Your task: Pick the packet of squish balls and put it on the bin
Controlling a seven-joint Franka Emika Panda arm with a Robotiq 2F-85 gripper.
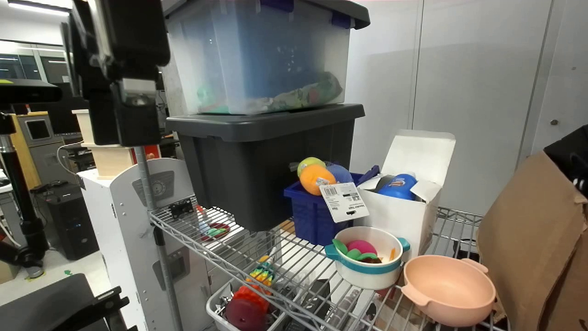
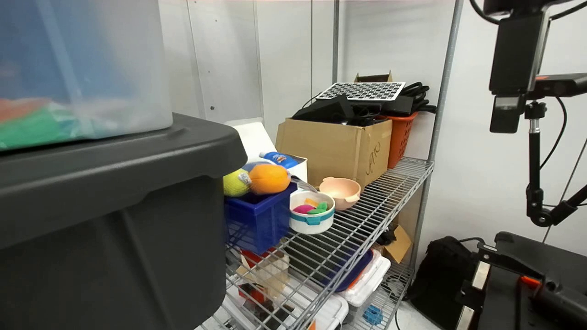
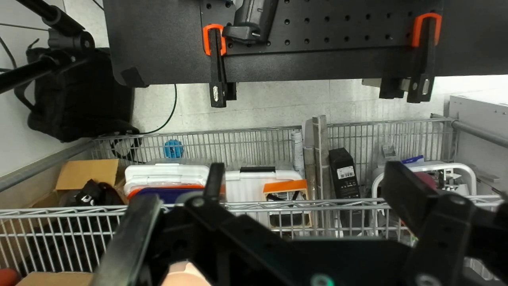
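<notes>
The packet of squish balls rests on top of the blue bin, with yellow-green, orange and bluish balls showing above the rim. Its white label card hangs over the bin's side. In an exterior view the packet and the bin show beside the dark tote. My gripper is open and empty in the wrist view, its fingers wide apart. It hangs high and well away from the packet in both exterior views. The packet and bin are out of the wrist view.
A dark grey tote with a clear tote on it stands beside the bin. A white box, a white-teal bowl, a peach bowl and a cardboard box share the wire shelf.
</notes>
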